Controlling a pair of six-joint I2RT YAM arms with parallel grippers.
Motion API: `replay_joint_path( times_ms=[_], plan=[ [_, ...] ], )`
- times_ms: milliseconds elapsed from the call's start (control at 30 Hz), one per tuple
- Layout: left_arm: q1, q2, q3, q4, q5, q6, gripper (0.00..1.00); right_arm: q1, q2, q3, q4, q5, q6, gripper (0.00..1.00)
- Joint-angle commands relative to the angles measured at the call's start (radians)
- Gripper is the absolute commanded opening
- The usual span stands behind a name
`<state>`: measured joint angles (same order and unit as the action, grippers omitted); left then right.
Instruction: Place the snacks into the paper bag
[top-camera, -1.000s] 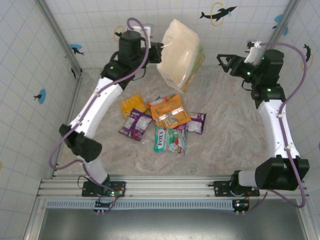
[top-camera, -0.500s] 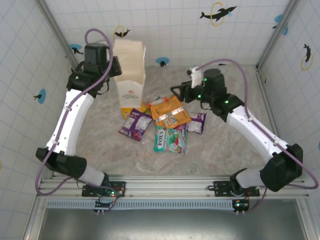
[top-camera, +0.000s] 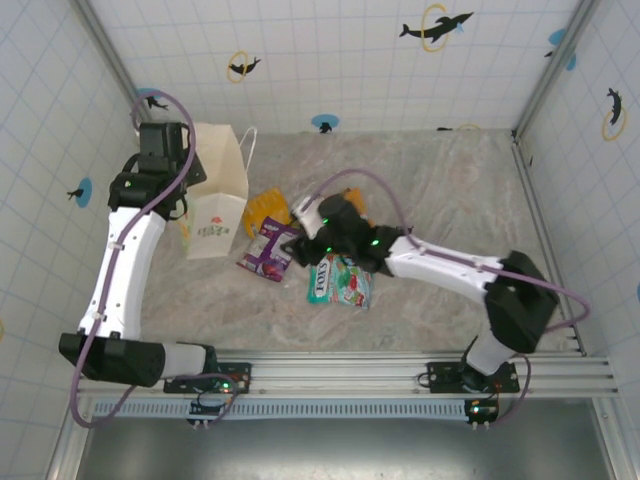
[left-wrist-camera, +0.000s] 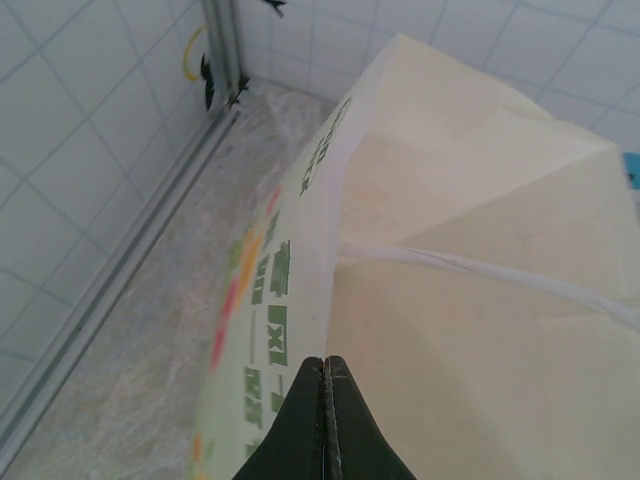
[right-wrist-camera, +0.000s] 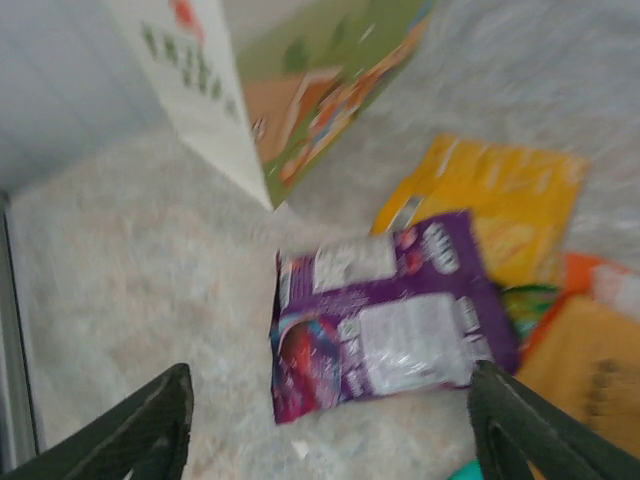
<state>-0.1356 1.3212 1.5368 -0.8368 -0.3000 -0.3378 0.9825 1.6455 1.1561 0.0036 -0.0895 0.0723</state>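
Note:
The white paper bag (top-camera: 218, 198) stands upright at the left of the table, its lettered side (left-wrist-camera: 275, 300) showing in the left wrist view. My left gripper (top-camera: 186, 168) is shut on its top rim (left-wrist-camera: 326, 362). Beside the bag lie the snacks: a purple packet (top-camera: 267, 250) (right-wrist-camera: 390, 320), a yellow-orange one (top-camera: 264, 206) (right-wrist-camera: 500, 200), a teal one (top-camera: 340, 281) and an orange one (right-wrist-camera: 590, 355), largely under my right arm in the top view. My right gripper (top-camera: 298, 222) (right-wrist-camera: 335, 425) is open well above the table, still moving in toward the purple packet from the right.
Tiled walls enclose the table on three sides, with a metal rail (left-wrist-camera: 120, 260) along the left wall close to the bag. My right forearm (top-camera: 440, 265) stretches across the middle of the table. Bare marbled surface (top-camera: 450, 180) lies at the right and back.
My left arm has carried the bag from the back centre leftwards and stood it upright. My right arm has swung from the far right across to the snacks.

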Motion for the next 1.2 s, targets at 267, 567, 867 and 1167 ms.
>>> replay_joint_path(
  times_ms=[267, 567, 867, 1167],
  plan=[
    [0.079, -0.069, -0.122, 0.050, 0.089, -0.010, 0.00, 0.028, 0.330, 0.202, 0.004, 0.069, 0.062, 0.83],
    [0.080, -0.075, -0.164, 0.097, 0.188, -0.029, 0.00, -0.072, 0.420, 0.267, -0.065, -0.015, 0.213, 0.82],
    [0.080, -0.076, -0.170, 0.109, 0.204, -0.021, 0.00, -0.098, 0.256, 0.020, 0.130, -0.070, 0.560, 0.79],
    [0.081, -0.085, -0.168, 0.117, 0.237, -0.019, 0.00, -0.064, 0.278, -0.146, 0.395, -0.042, 0.899, 0.75]
  ],
)
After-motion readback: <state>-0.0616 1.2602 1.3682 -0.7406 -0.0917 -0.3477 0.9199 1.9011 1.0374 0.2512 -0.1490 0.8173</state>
